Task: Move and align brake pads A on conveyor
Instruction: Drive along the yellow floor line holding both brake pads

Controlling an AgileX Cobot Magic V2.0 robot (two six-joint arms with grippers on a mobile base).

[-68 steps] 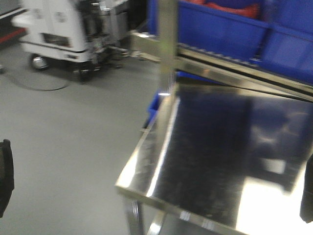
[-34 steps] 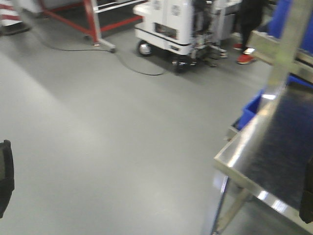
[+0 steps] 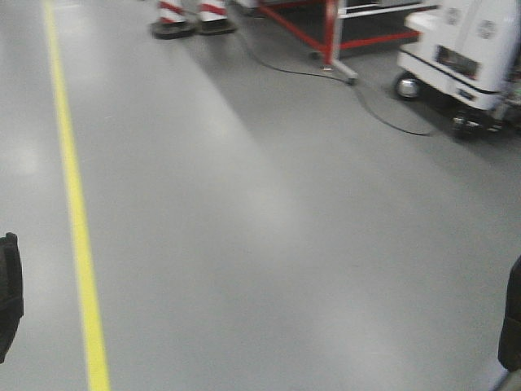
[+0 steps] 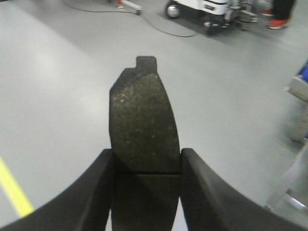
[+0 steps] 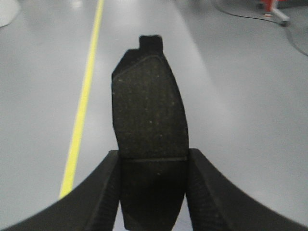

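In the left wrist view a dark grey-brown brake pad (image 4: 143, 120) with a centre groove and an end tab sticks out forward, and my left gripper (image 4: 146, 161) is shut on its two long edges. The right wrist view shows the same for a second brake pad (image 5: 150, 115), clamped in my right gripper (image 5: 153, 161). Both pads hang in the air over grey floor. In the front view only the dark edges of the two brake pads show at the frame's sides. The conveyor is out of view.
A yellow floor line (image 3: 77, 212) runs away on the left. Far right stands a white wheeled machine (image 3: 464, 49), with a red frame (image 3: 334, 37), a black cable (image 3: 383, 110) and striped cone bases (image 3: 191, 20) behind. A steel table edge (image 4: 301, 120) shows right.
The front view has swung left: the steel table and blue bins have passed out of frame on the right, and the yellow line and cones have come in. Both grippers keep their place.
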